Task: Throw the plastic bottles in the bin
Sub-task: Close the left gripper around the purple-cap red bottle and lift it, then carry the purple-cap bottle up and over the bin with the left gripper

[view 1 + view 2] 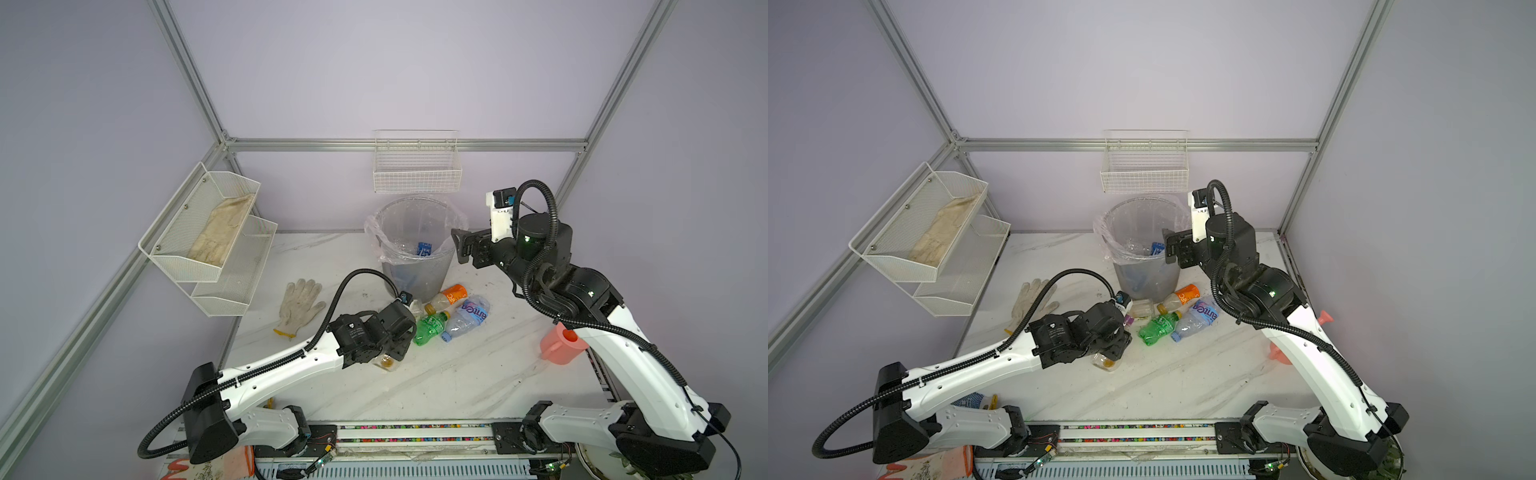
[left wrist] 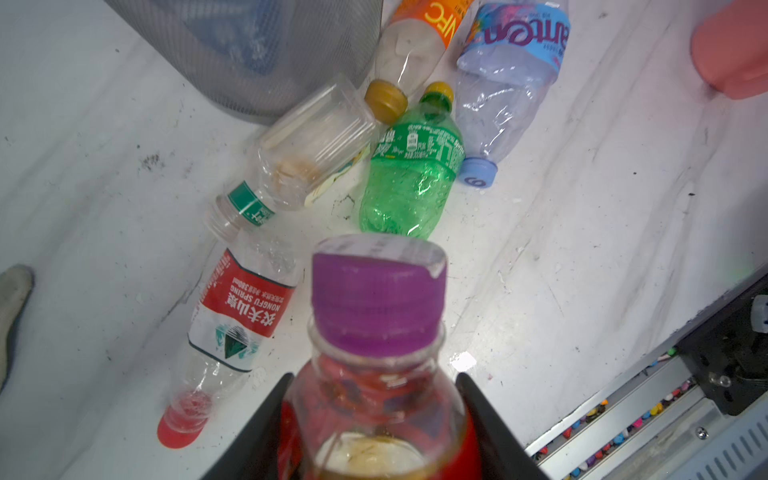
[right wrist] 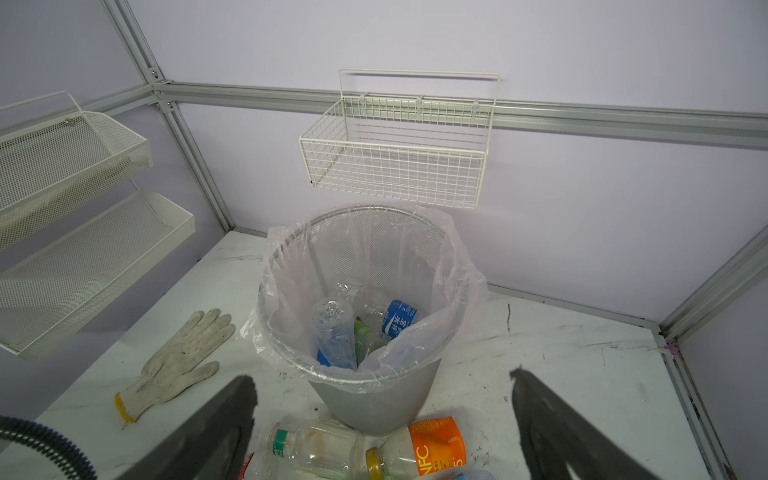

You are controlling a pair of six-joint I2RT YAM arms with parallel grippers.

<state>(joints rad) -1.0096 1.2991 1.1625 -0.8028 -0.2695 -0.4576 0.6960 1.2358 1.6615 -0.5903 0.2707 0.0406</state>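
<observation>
My left gripper (image 2: 374, 379) is shut on a purple-capped bottle (image 2: 376, 307) with a red label, low over the table; its amber-stained base (image 1: 386, 362) pokes out under the wrist. On the table in front of the bin (image 1: 419, 278) lie loose plastic bottles: a green one (image 1: 432, 328), an orange-labelled one (image 1: 451, 296), a crushed blue-labelled one (image 1: 469, 316), a clear wide one (image 2: 316, 145) and a red-labelled one (image 2: 237, 316). My right gripper (image 1: 459, 245) hangs open and empty at the bin's right rim. Several bottles (image 3: 399, 318) lie inside the bin (image 3: 374, 403).
A white knitted glove (image 1: 299, 307) lies left of the bin. A white mesh two-tier shelf (image 1: 208, 241) on the left wall holds a beige cloth. A white wire basket (image 1: 417, 170) hangs above the bin. A pink cup (image 1: 561, 343) stands by the right arm.
</observation>
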